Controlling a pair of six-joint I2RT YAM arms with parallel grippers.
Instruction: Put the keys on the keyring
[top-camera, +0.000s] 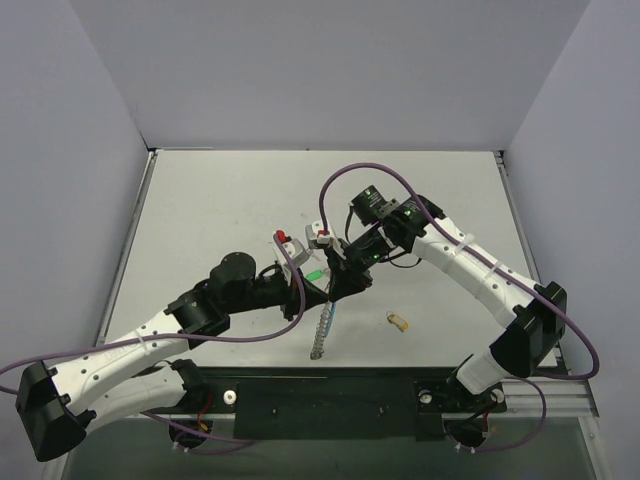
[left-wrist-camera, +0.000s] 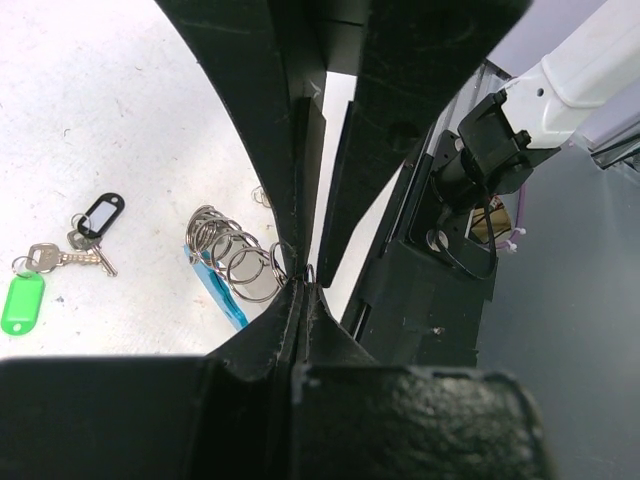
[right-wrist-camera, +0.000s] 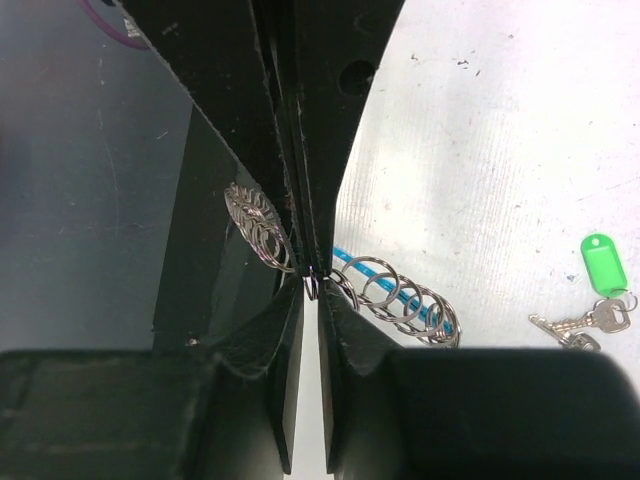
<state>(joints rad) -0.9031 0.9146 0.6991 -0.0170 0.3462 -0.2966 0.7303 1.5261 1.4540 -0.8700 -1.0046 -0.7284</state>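
Observation:
The keyring (top-camera: 320, 335), a silvery wire coil with a blue segment, hangs between both grippers and trails toward the near edge. My left gripper (left-wrist-camera: 302, 278) is shut on one loop of the coil (left-wrist-camera: 232, 255). My right gripper (right-wrist-camera: 312, 283) meets it tip to tip and pinches a loop of the same coil (right-wrist-camera: 400, 300). In the top view the two grippers touch at mid-table (top-camera: 337, 285). The green-tagged key (left-wrist-camera: 22, 302) and the black-tagged key (left-wrist-camera: 100, 215) lie loose on the table. The green one also shows in the right wrist view (right-wrist-camera: 603, 268). A red tag (top-camera: 284, 239) lies behind the left wrist. A yellow tag (top-camera: 398, 321) lies right of the coil.
The white table (top-camera: 200, 220) is walled in by grey panels at the back and sides. A black rail (top-camera: 330, 405) with the arm bases runs along the near edge. Purple cables (top-camera: 345, 185) arch over both arms.

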